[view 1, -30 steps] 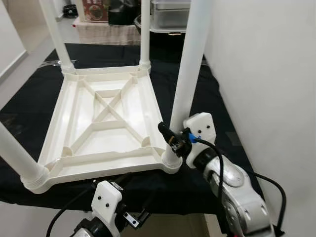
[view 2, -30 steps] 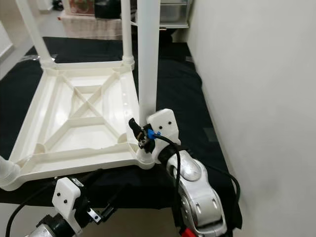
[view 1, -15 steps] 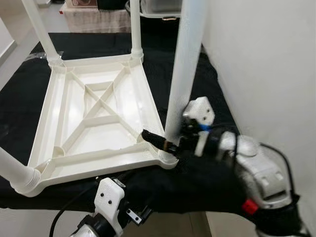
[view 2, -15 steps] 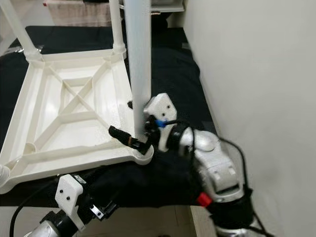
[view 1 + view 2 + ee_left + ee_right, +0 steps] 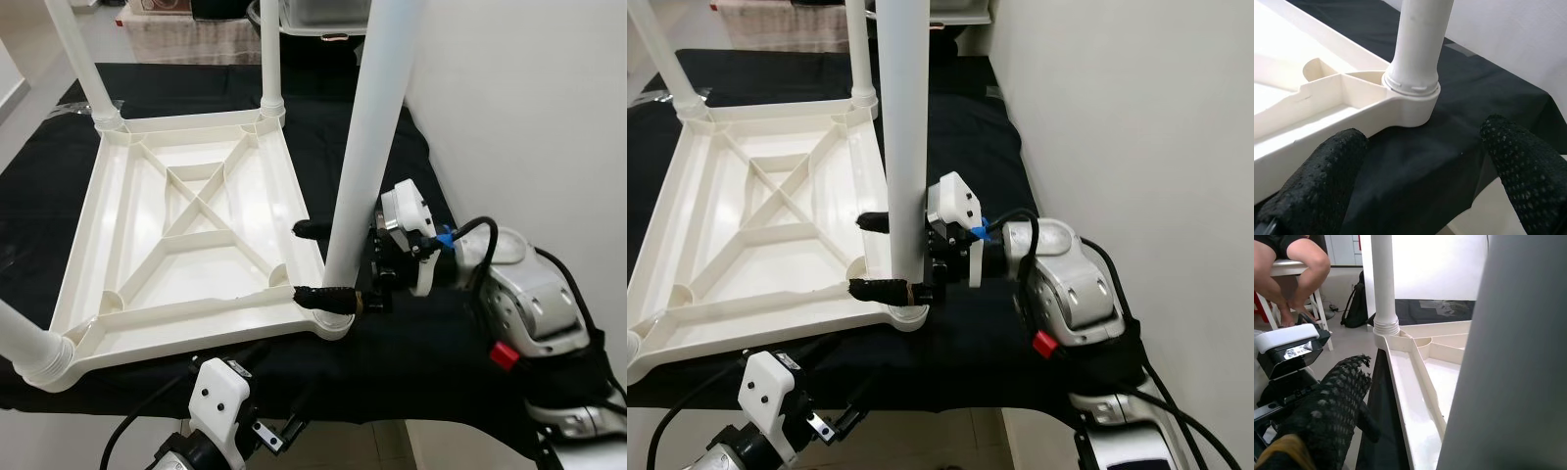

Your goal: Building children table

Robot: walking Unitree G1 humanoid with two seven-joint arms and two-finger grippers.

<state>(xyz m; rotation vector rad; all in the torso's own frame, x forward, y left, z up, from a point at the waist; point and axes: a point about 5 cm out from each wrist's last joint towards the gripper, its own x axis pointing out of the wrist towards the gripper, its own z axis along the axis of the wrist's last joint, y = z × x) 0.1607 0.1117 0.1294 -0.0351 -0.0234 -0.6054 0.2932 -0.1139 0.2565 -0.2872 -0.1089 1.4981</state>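
Observation:
The white plastic children's table [image 5: 127, 211] lies upside down on a black cloth, its four legs pointing up. My right gripper [image 5: 299, 259] is open and reaches in from the right, level with the foot of the near right leg [image 5: 367, 147]. One black finger [image 5: 328, 294] passes in front of that leg and the other behind it. In the right wrist view a gap separates the finger [image 5: 1332, 411] from the leg [image 5: 1508, 357]. My left gripper [image 5: 284, 392] is held open, level, just above the cloth's front edge, facing that leg's socket [image 5: 1413, 98].
A white wall [image 5: 529, 98] runs close along the right side. The black cloth [image 5: 421, 343] ends just before me. Boxes and a plastic bin [image 5: 323, 12] stand behind the table. A seated person's legs [image 5: 1298, 259] and a black bag [image 5: 1356, 303] appear in the right wrist view.
My right gripper turned from pointing up beside the leg's base to lying level, with its fingers now on either side of the leg. The head camera shifted slightly.

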